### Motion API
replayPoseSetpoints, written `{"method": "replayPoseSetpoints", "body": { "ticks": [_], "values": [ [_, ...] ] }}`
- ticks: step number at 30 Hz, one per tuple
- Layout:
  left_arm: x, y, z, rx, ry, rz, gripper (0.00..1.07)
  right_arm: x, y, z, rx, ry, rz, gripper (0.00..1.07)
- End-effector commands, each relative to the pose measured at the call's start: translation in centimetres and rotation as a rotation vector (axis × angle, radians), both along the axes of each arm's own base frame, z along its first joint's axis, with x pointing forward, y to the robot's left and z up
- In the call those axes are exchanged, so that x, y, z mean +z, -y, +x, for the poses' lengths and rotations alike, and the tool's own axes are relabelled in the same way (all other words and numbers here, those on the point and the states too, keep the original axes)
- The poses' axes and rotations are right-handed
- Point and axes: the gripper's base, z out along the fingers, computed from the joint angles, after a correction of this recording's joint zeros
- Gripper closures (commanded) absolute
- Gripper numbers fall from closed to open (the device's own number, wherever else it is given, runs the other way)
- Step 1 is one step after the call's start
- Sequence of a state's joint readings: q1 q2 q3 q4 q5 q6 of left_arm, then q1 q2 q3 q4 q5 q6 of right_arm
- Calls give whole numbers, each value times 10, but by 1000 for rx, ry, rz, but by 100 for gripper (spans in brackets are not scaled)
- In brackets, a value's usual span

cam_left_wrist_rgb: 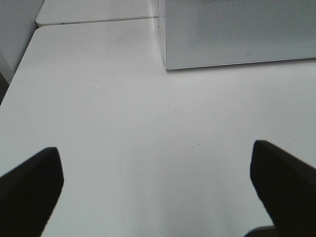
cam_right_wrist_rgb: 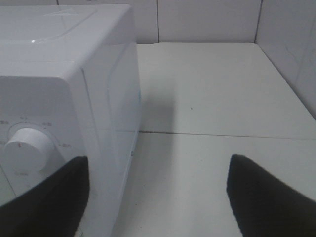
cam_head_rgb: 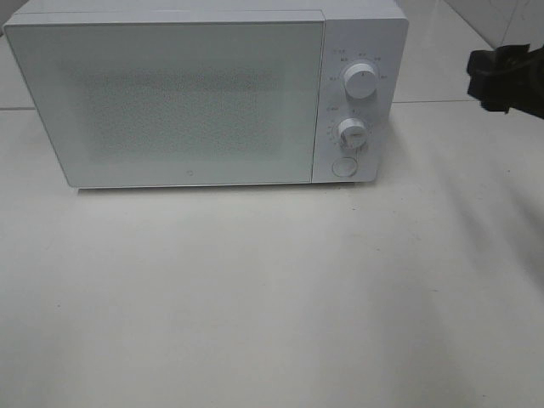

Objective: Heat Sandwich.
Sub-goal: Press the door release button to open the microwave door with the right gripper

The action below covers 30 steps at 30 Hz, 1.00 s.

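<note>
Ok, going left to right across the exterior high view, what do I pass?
microwave door, closed → control panel with its two knobs → bare white tabletop → right gripper at the right edge, open and empty.

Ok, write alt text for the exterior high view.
A white microwave, door shut, stands at the back of a white table; its right-hand panel carries an upper dial, a lower dial and a round button. The dark right gripper juts in at the right edge. No sandwich is visible.
</note>
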State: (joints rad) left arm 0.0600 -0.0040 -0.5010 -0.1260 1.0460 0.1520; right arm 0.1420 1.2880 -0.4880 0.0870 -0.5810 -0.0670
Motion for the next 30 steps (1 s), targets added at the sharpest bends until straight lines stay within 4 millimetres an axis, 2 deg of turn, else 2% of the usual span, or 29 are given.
{"method": "replayPoseSetpoints", "body": {
  "ticks": [1,5,9,13,19,30],
  "values": [
    [-1,1,-3,-9,25,-7,9,-5,-12,7,44,57,-34,32],
    [-1,1,-3,-9,25,-7,9,-16,-25,12,63,62,-12,32],
    [-1,1,-3,-9,25,-7,9,-37,-41,17,46,25,-27,32],
    [-1,1,-3,-9,25,-7,9,-46,-50,18,37,13,-34,32],
    [-1,1,-3,-9,25,-7,9,-66,-72,15,13,-10,-5,32],
    [-1,1,-3,-9,25,-7,9,-90,-95,6,6,-38,-51,32]
  ]
}}
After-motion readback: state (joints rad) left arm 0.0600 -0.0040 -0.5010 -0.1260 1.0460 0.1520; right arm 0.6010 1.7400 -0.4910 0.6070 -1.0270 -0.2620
